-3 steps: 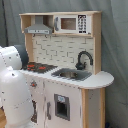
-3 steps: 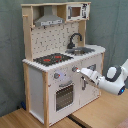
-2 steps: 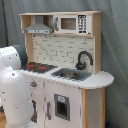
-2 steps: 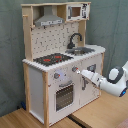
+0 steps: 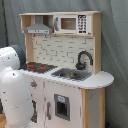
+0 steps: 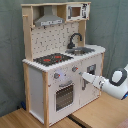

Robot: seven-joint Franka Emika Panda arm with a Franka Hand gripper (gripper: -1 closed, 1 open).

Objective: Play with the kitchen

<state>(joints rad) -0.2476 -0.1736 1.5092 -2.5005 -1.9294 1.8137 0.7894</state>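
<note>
The kitchen [image 5: 65, 95] [image 6: 40, 85] is a white and pale-wood toy unit, seen in both exterior views. It has a black-red hob [image 6: 52, 59], a steel sink [image 6: 82, 50], a black tap [image 6: 75, 39] and an oven door [image 6: 64, 95]. In the second exterior view my gripper [image 6: 82, 74] reaches in from the right. Its tip is at the front panel, just right of a knob [image 6: 74, 69] and above the oven door. In the first exterior view my white arm [image 5: 12, 92] fills the lower left and hides the gripper.
A hood [image 5: 39, 27] and a microwave shelf [image 5: 70, 23] overhang the counter. The rounded counter end [image 5: 100, 79] juts out at the first exterior view's right. The kitchen stands on a wooden table [image 6: 100, 112] with a grey curtain behind it.
The gripper has turned slightly at the kitchen's front panel, and the arm behind it has dropped a little. The kitchen itself looks unchanged.
</note>
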